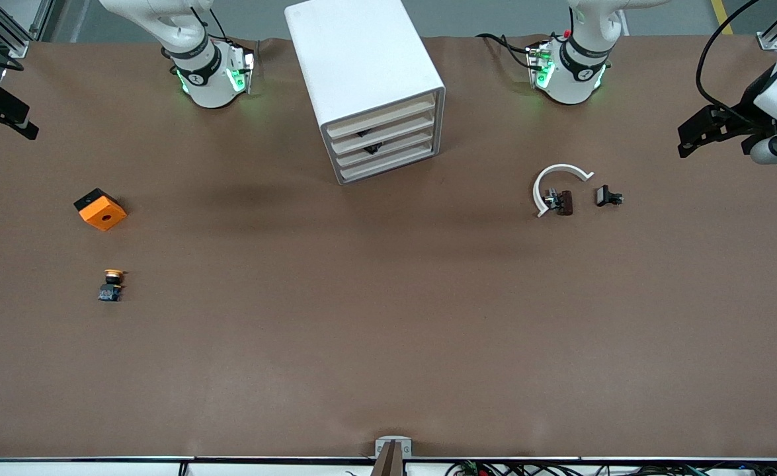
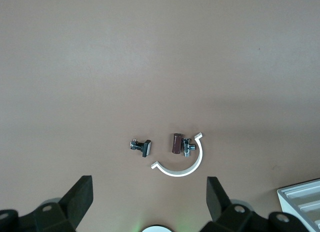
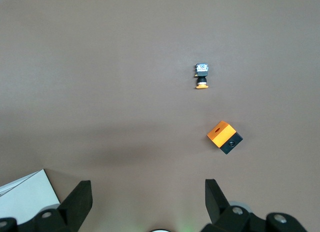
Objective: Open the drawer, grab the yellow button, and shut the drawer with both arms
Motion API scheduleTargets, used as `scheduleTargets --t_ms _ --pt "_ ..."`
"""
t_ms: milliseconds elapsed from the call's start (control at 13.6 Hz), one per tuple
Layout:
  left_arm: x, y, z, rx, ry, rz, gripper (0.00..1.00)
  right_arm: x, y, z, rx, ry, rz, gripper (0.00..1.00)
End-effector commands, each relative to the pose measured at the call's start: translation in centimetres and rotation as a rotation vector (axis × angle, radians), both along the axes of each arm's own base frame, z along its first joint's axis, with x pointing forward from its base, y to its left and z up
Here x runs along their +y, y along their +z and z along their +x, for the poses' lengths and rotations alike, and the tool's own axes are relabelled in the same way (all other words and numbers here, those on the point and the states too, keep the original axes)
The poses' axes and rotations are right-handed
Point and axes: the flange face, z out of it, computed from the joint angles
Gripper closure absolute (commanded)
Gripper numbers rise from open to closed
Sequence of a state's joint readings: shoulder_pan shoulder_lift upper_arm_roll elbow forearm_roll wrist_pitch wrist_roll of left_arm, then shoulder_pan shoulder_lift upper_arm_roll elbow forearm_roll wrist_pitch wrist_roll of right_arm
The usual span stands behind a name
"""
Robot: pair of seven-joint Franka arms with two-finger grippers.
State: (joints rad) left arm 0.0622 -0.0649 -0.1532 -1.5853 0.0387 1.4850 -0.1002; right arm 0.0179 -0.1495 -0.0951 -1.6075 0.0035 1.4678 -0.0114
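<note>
Black and spread wide, my left gripper [image 2: 150, 202] hangs empty above the desk [image 1: 388, 344] at my left arm's end, over bare brown surface near the white curved strip [image 2: 182, 167] and its two small black clips [image 2: 142, 147]. My right gripper [image 3: 149, 202] is likewise released and holds nothing, up over my right arm's end of the desk. Taking the white cabinet [image 1: 362, 73] as the landmark: all four of its drawers [image 1: 383, 135] sit pushed in. The orange block [image 1: 100, 209] lies well apart from the cabinet, toward my right arm's end. The button [image 1: 111, 284] rests on the desk near that block, nearer the front camera than the cabinet.
</note>
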Motion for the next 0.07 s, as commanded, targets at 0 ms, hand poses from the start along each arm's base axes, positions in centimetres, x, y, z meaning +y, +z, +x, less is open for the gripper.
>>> scheduleTargets --t_ms 0 --pt "0.17 0.50 -0.01 0.008 -0.015 -0.012 0.00 -0.03 0.31 -0.81 -0.015 0.006 0.002 0.00"
